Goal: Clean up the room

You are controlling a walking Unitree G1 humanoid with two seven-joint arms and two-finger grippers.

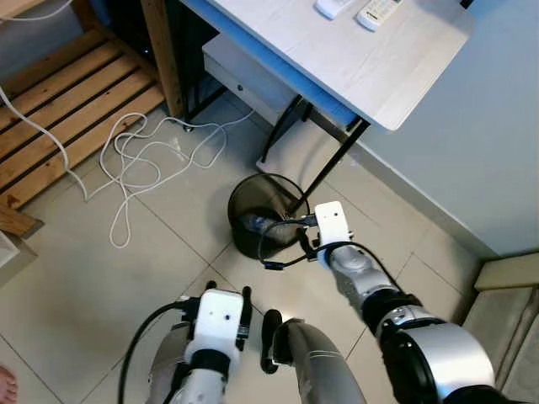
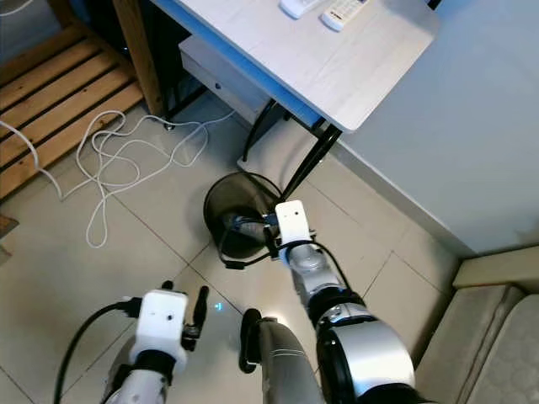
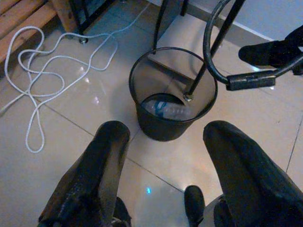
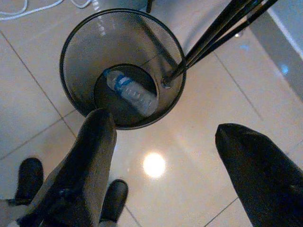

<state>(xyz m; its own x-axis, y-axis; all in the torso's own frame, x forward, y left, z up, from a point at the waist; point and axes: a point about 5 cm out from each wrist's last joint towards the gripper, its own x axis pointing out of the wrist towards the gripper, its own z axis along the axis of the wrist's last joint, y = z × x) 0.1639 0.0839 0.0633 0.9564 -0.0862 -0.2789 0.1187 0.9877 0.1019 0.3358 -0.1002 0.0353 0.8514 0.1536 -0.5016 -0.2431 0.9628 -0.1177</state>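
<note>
I am seeing a clear plastic bottle with a blue label [image 4: 130, 93] lying on its side at the bottom of the round black wire-mesh wastebasket [image 4: 80, 42], which is standing on the pale glossy tiled floor [image 1: 76, 278] right against a thin black metal leg [image 1: 333, 164] of the desk; in the wrist views that leg's foot is touching the floor just behind the basket's rim. My right gripper [image 4: 165, 161] is hovering just above and beside the basket, its two black fingers [image 4: 85, 165] spread wide and holding nothing, with the basket's mouth lying beyond the fingertips. In the head view the right arm is reaching forward so its white wrist housing sits at the basket's near edge. My left gripper [image 3: 163, 161] is hanging lower and nearer to me, pointing toward the same basket from farther back, its fingers [image 3: 94, 175] also parted wide and empty. Above the basket the light wood-grain desk [image 1: 370, 71] with a blue edge is carrying two white remote controls [image 1: 375, 12] near its far side. To the left of the basket a long white cable [image 1: 139, 160] is lying in loose loops on the tiles, running toward a slatted wooden pallet-like frame [image 1: 67, 101]. At the right edge a beige cushioned piece of furniture [image 1: 505, 324] is standing beside the pale wall.
</note>
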